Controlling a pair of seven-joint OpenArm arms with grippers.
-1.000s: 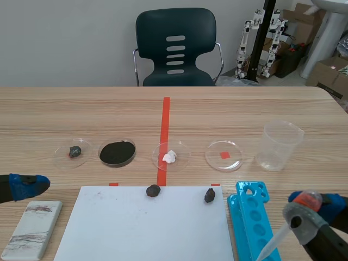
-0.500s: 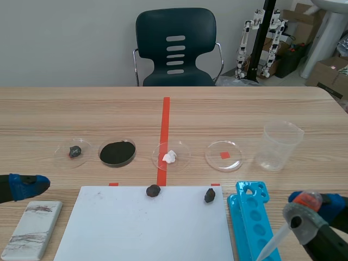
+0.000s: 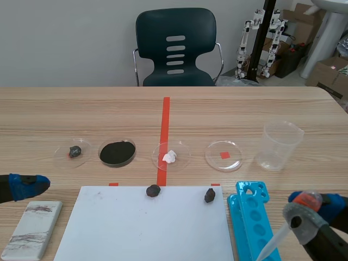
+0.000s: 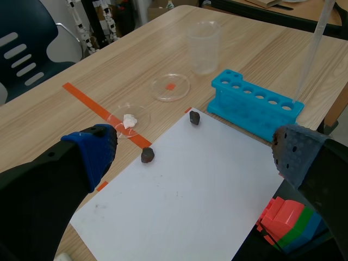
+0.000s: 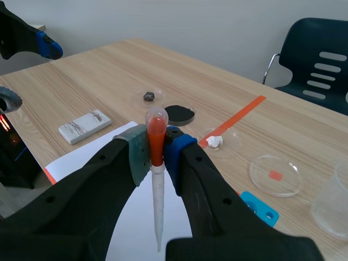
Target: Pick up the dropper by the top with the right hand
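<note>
The right jaws are clamped on a clear plastic dropper (image 5: 156,179) with an orange-red bulb. Their grey-green and blue pads (image 5: 138,152) pinch it just under the bulb, and the thin tube hangs straight down between the fingers, clear of the surface.

The left jaws stand wide apart with nothing between them, and their blue pad (image 4: 92,149) hovers over the near left of the light wood-grain tabletop (image 3: 81,109).

Beside the right jaws, toward the middle, is a bright blue plastic test-tube rack (image 3: 253,217). Ahead of them stands a clear plastic beaker (image 3: 280,145).

Between the two jaws lies a white sheet of paper (image 3: 141,228), with two small dark stones (image 3: 153,190) on its far edge.

Just beside the left jaws, nearer the robot, lies a grey-white marbled slab (image 3: 32,228).

Farther out, four clear round dishes stand in a row, holding:
- a dark stone (image 3: 72,152)
- black powder (image 3: 117,153)
- a white lump (image 3: 170,156)
- a small red square (image 3: 223,155)

Beyond the tabletop's far edge are a dark blue-green plastic chair (image 3: 175,49) with a slotted back and a plain grey wall (image 3: 65,38). Small white humanoid figures (image 3: 263,38) hang on a black stand ahead of the right jaws, with brown cardboard boxes (image 3: 326,70) to their outer side.
</note>
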